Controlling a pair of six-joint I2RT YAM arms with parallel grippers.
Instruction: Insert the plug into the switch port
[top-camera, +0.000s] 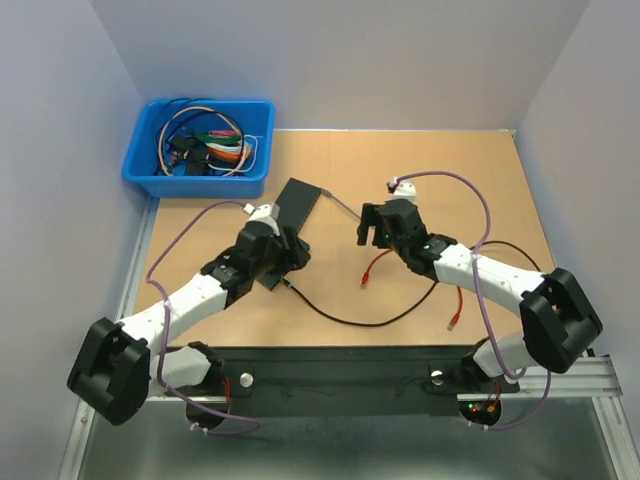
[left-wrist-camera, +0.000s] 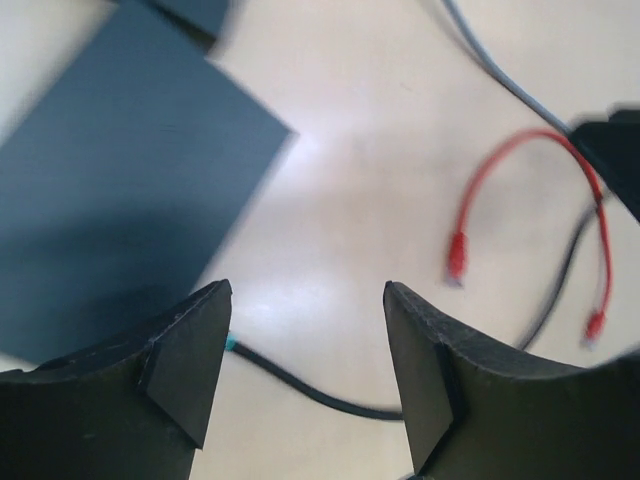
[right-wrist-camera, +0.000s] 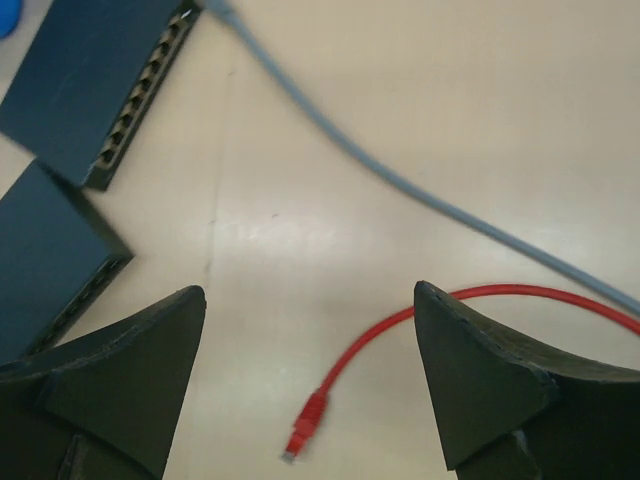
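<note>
Top external view: left hand (top-camera: 285, 252) and right hand (top-camera: 372, 228) both hover over the surface (top-camera: 480, 180), fingers spread wide, gripping nothing. Red plug (right-wrist-camera: 312, 412) lies loose on the surface beneath the right hand, apart from the switch (top-camera: 298, 204). The switch sits just beyond the left hand. A grey cable (right-wrist-camera: 400, 180) runs from its corner.

Left arm (top-camera: 190, 295) angled inward, right arm (top-camera: 480, 272) inward; left gripper (left-wrist-camera: 305, 300), right gripper (right-wrist-camera: 310, 300) jaws apart, empty.
</note>
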